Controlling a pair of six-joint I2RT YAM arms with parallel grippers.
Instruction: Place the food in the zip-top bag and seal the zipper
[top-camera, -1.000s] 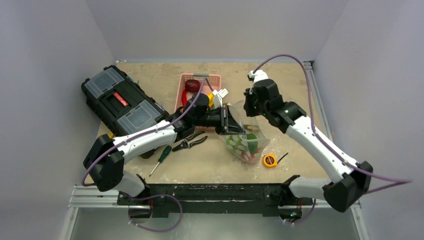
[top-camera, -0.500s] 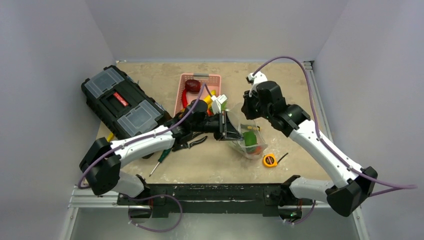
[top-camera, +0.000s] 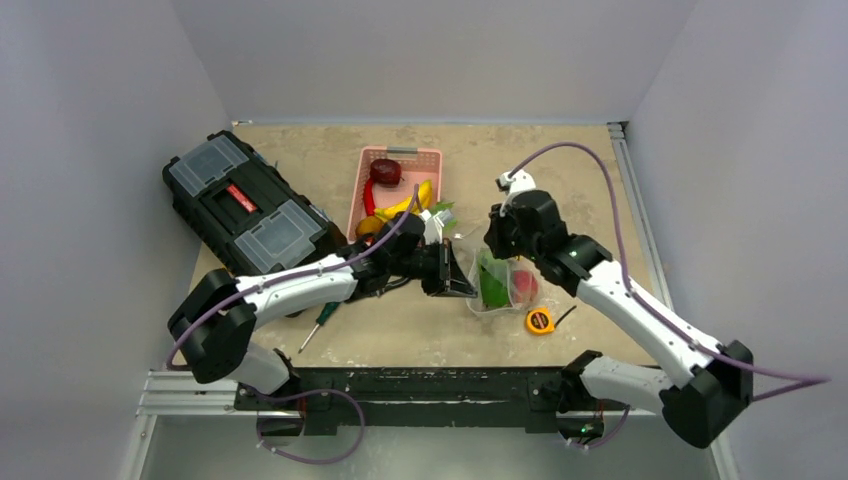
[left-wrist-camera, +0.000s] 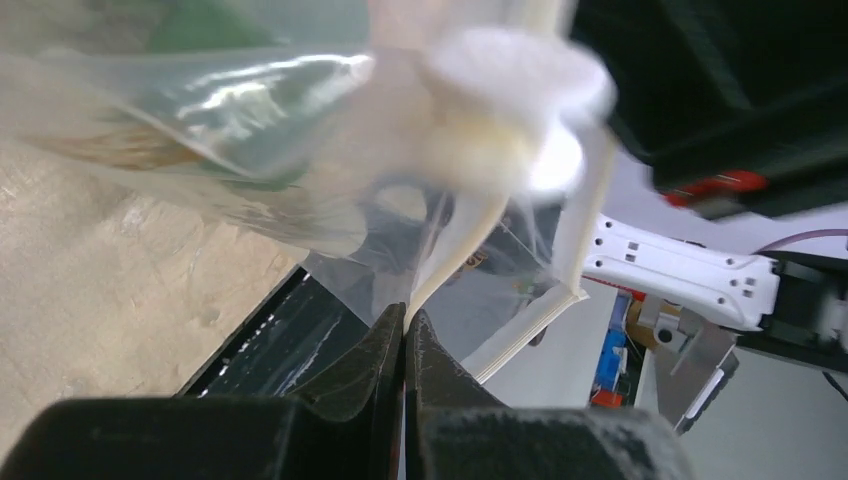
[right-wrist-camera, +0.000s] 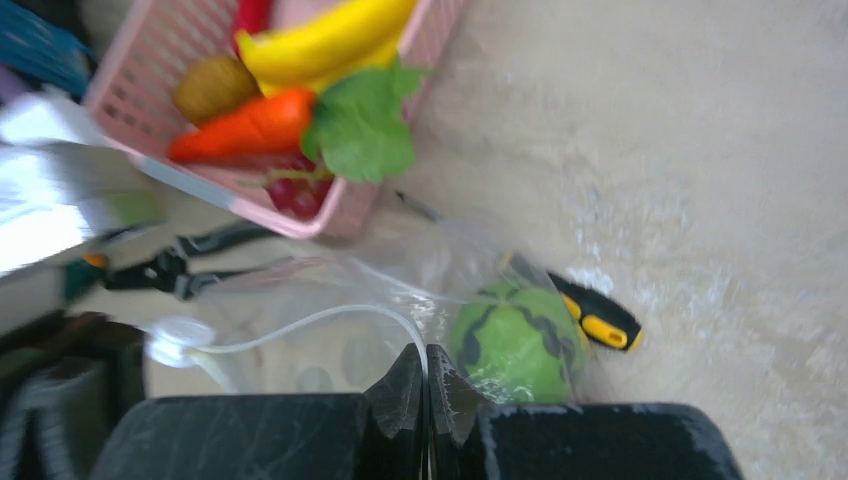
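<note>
Your dotted zip-top bag (top-camera: 497, 290) lies right of centre toward the near edge, its zipper (left-wrist-camera: 470, 233) parted, with a green melon (right-wrist-camera: 515, 345) inside.

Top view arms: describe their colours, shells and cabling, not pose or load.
Left arm and right arm: white shells on the long links, bulky black joint housings. A thin purple cable loops along each. Left gripper and right gripper: matte black wedge fingers tapering to tips.

There is one toolbox (top-camera: 245, 205), one pink basket (top-camera: 430, 158), one zip-top bag (top-camera: 497, 300), one tape measure (top-camera: 539, 321) and two screwdrivers (top-camera: 324, 316).
</note>
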